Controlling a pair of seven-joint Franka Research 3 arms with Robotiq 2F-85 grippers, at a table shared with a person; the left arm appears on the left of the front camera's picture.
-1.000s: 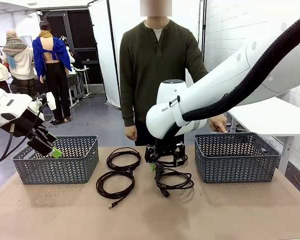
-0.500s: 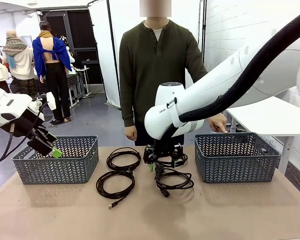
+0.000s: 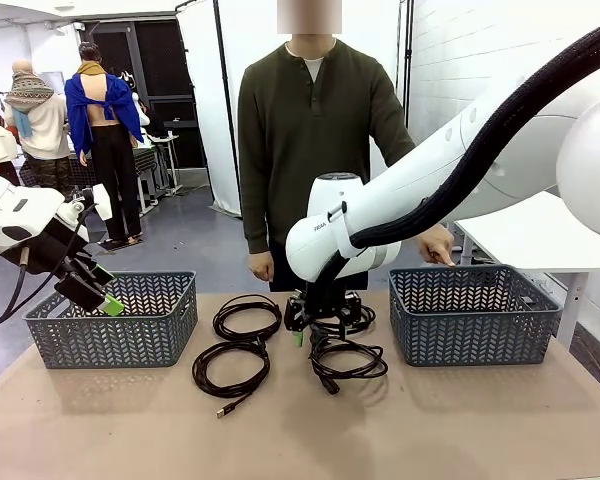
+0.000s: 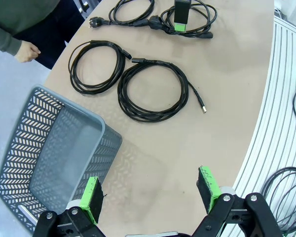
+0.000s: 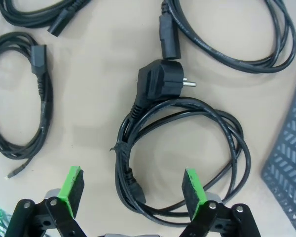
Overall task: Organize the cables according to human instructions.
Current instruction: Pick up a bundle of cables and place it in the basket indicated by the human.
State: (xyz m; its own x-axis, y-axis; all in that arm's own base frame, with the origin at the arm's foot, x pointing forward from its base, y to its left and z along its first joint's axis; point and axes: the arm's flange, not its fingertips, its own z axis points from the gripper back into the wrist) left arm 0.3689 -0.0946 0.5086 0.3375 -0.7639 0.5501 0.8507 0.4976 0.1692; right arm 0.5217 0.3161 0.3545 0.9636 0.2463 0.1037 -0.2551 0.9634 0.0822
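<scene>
Several black coiled cables lie mid-table: one at the back left [image 3: 247, 317], one in front of it [image 3: 230, 366], one back right [image 3: 348, 358], and one [image 3: 361, 320] front right under my right gripper [image 3: 318, 322]. That gripper hangs open, low over this coil, whose round mains plug [image 5: 160, 81] lies just beyond the green pads [image 5: 71, 190]. My left gripper [image 3: 102, 297] is open and empty above the left basket [image 3: 130, 340]. The human [image 3: 315, 140] stands at the far side, with one hand [image 3: 437, 247] at the right basket's rim [image 3: 470, 272].
Two grey mesh baskets flank the cables, left [image 4: 49, 153] and right [image 3: 500, 340]. In the left wrist view two coils [image 4: 153, 91] lie beyond the basket, near the table's rounded edge. A basket corner [image 5: 291, 163] shows beside my right gripper.
The right arm has shifted slightly left and a little lower over the front-right coil. The left arm, the cables and the person's hands have stayed put.
</scene>
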